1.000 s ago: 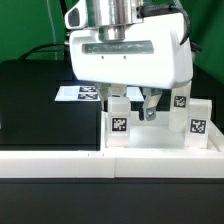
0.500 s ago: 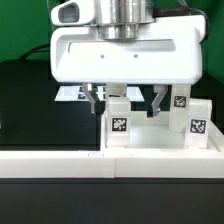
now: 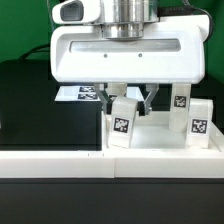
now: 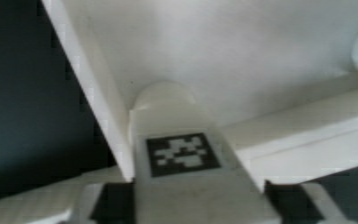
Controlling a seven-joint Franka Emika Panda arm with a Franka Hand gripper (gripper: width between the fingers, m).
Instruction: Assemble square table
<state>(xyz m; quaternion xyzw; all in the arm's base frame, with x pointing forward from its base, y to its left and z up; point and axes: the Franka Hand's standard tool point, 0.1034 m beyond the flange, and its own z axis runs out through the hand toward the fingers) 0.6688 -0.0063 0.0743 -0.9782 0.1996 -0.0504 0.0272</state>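
Gripper (image 3: 124, 100) narrowed onto a tagged white leg (image 3: 121, 121), fingers pressing both its sides, leg slightly tilted

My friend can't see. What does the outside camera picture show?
The robot's gripper is closed around a small white table leg with a black-and-white tag. More white legs stand beside it, and the marker board lies behind.
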